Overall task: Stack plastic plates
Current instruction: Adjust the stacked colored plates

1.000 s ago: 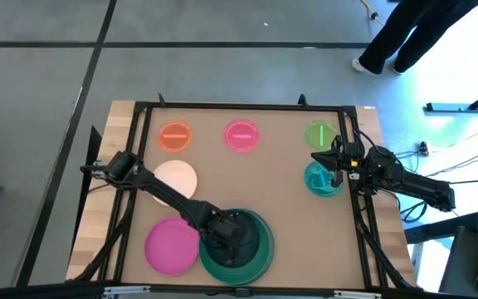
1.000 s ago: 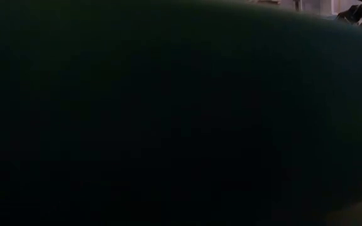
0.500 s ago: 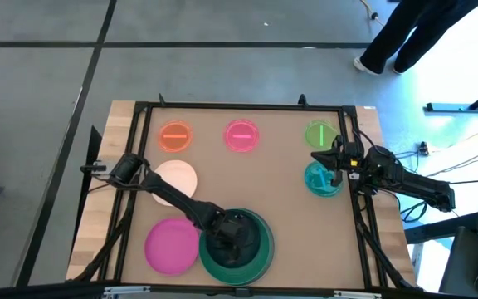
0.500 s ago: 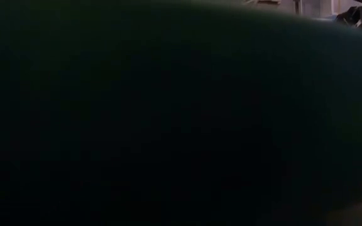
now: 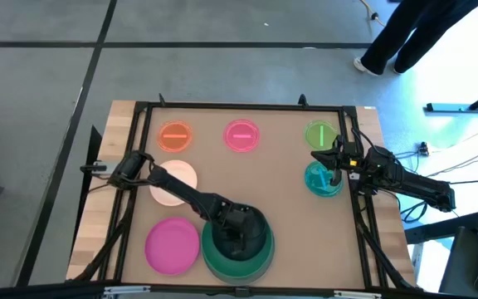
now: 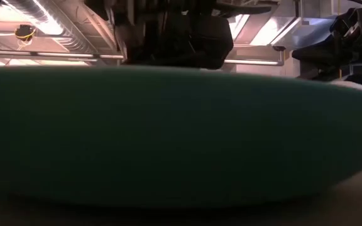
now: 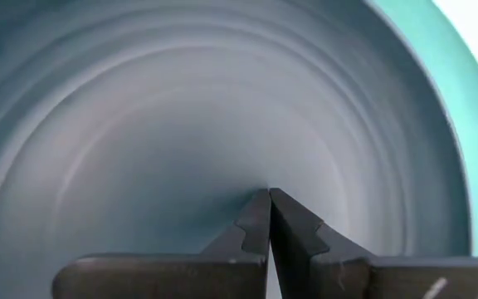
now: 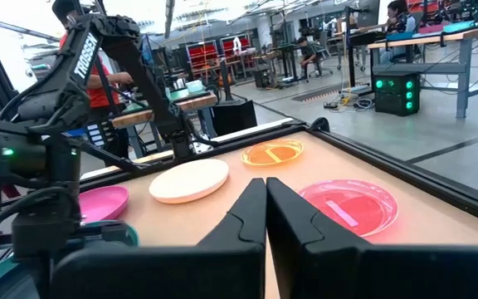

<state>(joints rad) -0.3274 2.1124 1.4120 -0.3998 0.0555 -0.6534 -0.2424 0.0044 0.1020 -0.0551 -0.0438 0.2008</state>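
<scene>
A large teal plate (image 5: 261,259) lies flat near the table's near edge and fills the low view (image 6: 168,138). A grey-blue plate (image 7: 139,124) lies inside it, with the teal rim (image 7: 459,116) showing around it. My left gripper (image 5: 237,237) is shut and stands over the middle of this stack. My right gripper (image 5: 322,162) is shut above the small teal plate (image 5: 320,183), next to the green plate (image 5: 319,134); it touches nothing. The magenta (image 5: 173,246), cream (image 5: 173,179), orange (image 5: 174,135) and pink (image 5: 241,135) plates lie singly on the table. My left gripper (image 7: 268,195) comes down from above with shut fingers. Its fingertips (image 7: 256,218) meet the inner floor (image 7: 264,170) of the grey-blue plate near its middle. That plate rests flat inside the teal plate on the table.
A black rail frame (image 5: 143,149) runs around the tabletop. A person's legs (image 5: 405,33) stand on the floor beyond the far right corner. Open tabletop (image 5: 256,183) lies between the plates in the middle.
The teal plate blocked the whole low view before; now it sits lower there, flat on the table, with the room and my left gripper showing above it. My left gripper has shifted slightly toward the table's right over the stack.
</scene>
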